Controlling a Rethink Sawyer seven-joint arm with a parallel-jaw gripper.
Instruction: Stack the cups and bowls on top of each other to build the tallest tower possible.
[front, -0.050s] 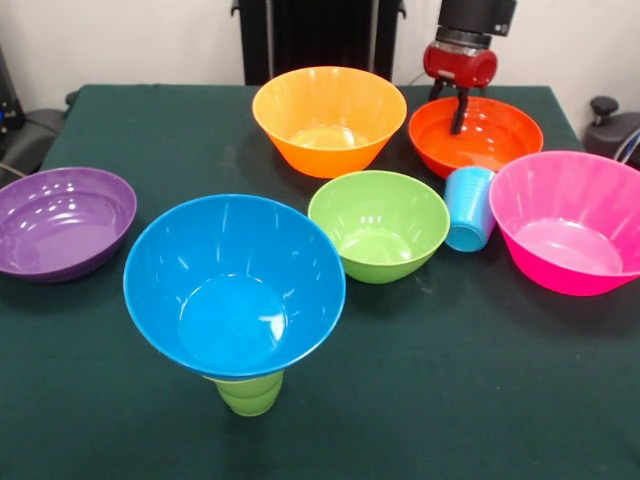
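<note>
While the gripper (450, 108) hangs over the red-orange bowl (476, 135) at the far right of the table (420, 400), its dark fingers (459, 112) reach down toward the bowl's inner wall with only a narrow gap between them, and nothing is seen held; whether a finger touches the rim cannot be told. Beside that bowl, to the left, stands the yellow-orange bowl (329, 118), upright and separate. Nearer the camera, the green bowl (379, 225) sits at mid-table, with the light blue cup (470, 208) just beside it on the right, tilted, its mouth turned up toward the red-orange bowl, its lower end near the pink bowl (572, 222). The pink bowl rests at the right edge, partly cut off by the frame. The purple bowl (62, 222) lies well apart at the left edge. At the front, the blue bowl (234, 285) is perched on the lime green cup (247, 392), which stands mouth up with its stepped part showing below the bowl; the bowl leans slightly toward the camera.
</note>
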